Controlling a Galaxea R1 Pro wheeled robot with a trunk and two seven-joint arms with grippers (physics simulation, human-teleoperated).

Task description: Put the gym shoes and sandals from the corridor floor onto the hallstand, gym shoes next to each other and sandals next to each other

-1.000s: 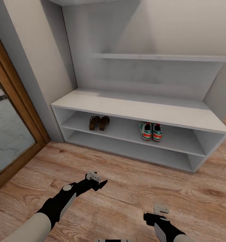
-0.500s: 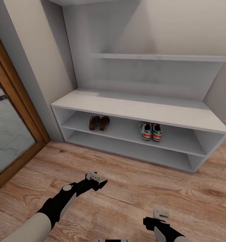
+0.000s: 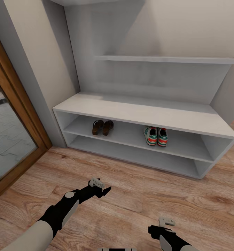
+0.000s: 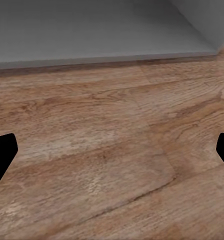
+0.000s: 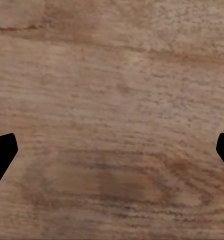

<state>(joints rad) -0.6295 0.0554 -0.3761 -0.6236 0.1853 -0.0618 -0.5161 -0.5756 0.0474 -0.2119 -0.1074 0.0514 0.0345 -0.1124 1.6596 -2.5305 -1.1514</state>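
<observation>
On the wood-plank corridor floor (image 3: pixel 138 205) before the white hallstand (image 3: pixel 145 115), both sandals (image 3: pixel 102 127) and both gym shoes (image 3: pixel 155 136) sit paired on its upper shelf, while the left hand (image 3: pixel 104 190) and the edge-cropped right hand (image 3: pixel 165 223) hang released, empty.

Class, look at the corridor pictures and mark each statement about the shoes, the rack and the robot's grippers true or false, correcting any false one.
1. The two sandals sit side by side on the hallstand's upper open shelf. True.
2. The two gym shoes lie on the corridor floor. False: they stand together on the same shelf as the sandals.
3. The left gripper holds a sandal. False: it is open and empty.
4. The right gripper is open over bare floor. True.
5. The hallstand's flat top carries the shoes. False: it is bare.
</observation>
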